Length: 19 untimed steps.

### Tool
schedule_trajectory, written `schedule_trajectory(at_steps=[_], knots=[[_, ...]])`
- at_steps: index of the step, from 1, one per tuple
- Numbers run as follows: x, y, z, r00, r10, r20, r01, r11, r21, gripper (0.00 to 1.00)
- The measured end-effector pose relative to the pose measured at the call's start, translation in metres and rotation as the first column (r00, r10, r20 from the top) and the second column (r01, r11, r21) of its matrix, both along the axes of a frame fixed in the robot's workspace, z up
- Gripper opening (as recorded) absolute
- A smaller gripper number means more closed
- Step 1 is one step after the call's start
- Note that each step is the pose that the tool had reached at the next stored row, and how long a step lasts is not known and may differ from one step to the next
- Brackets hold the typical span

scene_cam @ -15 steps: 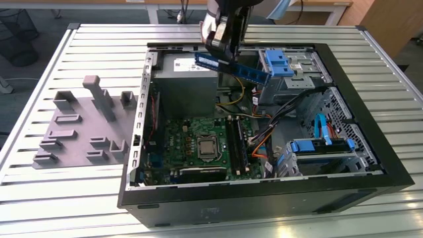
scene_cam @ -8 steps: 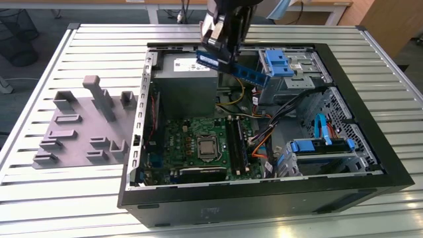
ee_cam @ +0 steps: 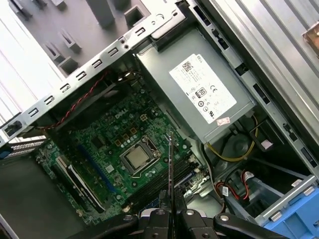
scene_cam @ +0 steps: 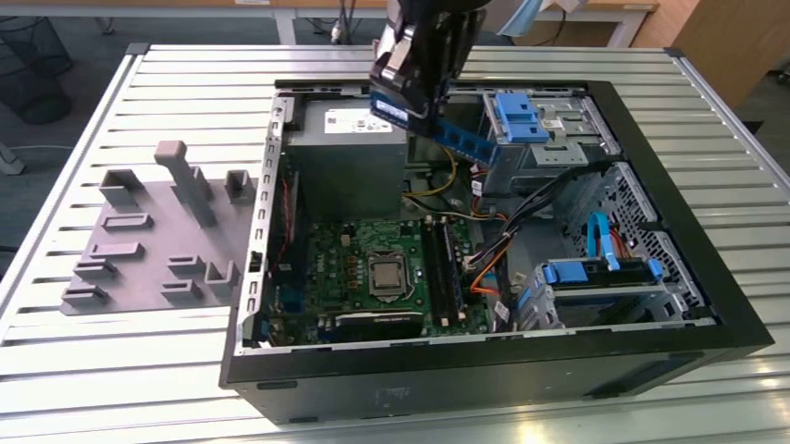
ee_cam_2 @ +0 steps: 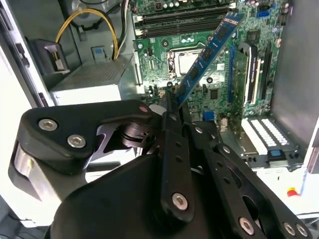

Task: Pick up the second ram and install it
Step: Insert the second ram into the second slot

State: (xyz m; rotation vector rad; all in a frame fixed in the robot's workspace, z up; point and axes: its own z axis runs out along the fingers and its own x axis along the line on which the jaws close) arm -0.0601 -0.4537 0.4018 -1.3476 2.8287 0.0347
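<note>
In the exterior view my gripper (scene_cam: 420, 113) hangs over the back of the open computer case (scene_cam: 691, 305), above the power supply. It is shut near the middle of the second ram (scene_cam: 467, 141), a slim blue stick with black chips that juts out at a slant. In the second wrist view the ram (ee_cam_2: 209, 50) points from the gripper (ee_cam_2: 172, 112) toward the motherboard (ee_cam_2: 199, 74). In the first wrist view the ram (ee_cam: 170, 164) shows edge-on between the fingers (ee_cam: 160, 206), over the long black memory slots (ee_cam: 164, 186) beside the processor socket (ee_cam: 135, 157).
A gray fixture plate (scene_cam: 148, 254) with upright blocks lies on the slatted table at the exterior view's left. Inside the case are the gray power supply (scene_cam: 351, 120), blue drive caddies (scene_cam: 524, 116) (scene_cam: 593, 273), and loose yellow, orange and blue cables (scene_cam: 482, 268).
</note>
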Motion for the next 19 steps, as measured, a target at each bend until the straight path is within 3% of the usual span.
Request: schedule_trajectory(at_steps=[4, 10, 15, 19], knots=[[0.0, 0.0007, -0.0004, 0.9989, -0.048, 0.0, 0.048, 0.9989, 0.0, 0.14], [0.0002, 0.002, -0.0008, 0.9931, -0.118, -0.0001, 0.118, 0.9931, -0.0002, 0.14], [0.0003, 0.0031, -0.0013, 0.9845, -0.175, 0.0, 0.175, 0.9845, -0.0001, 0.14], [0.0003, 0.0038, -0.0018, 0.9746, -0.224, 0.0, 0.224, 0.9746, -0.0001, 0.14]])
